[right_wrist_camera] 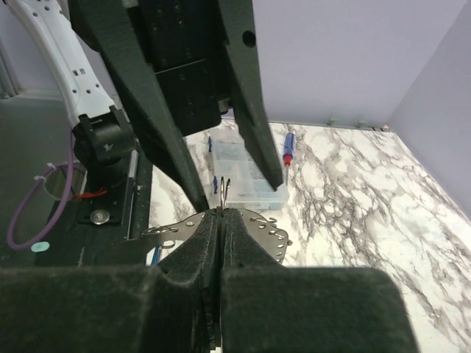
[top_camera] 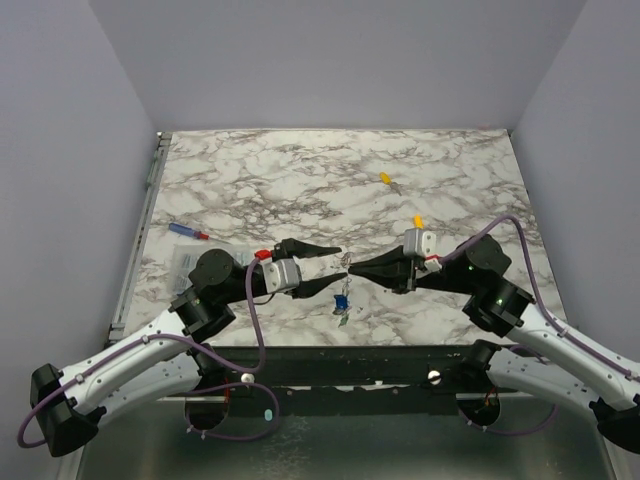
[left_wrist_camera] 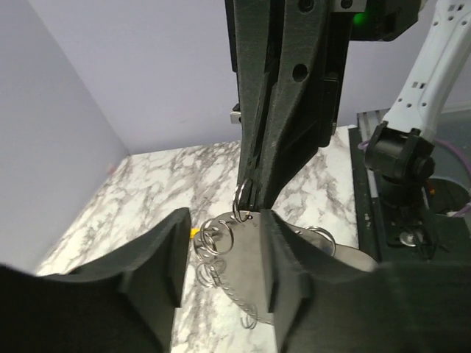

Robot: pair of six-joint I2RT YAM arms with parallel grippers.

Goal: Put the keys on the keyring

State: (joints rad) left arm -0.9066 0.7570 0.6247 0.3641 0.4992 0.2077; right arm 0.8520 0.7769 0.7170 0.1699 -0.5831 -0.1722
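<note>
The keyring shows as a flat silver piece with holes along its rim and small wire rings in them. It hangs above the table between the two grippers. My right gripper is shut on its top edge, with one small ring sticking up past the tips. My left gripper is open, one finger on either side of the keyring. In the top view, blue and green keys dangle below the right gripper and the left gripper. A yellow key lies far back, an orange one beside the right wrist.
A blue-and-red stick and a clear plastic box lie at the left of the marble table, behind the left arm. Grey walls enclose the table on three sides. A black rail runs along the near edge.
</note>
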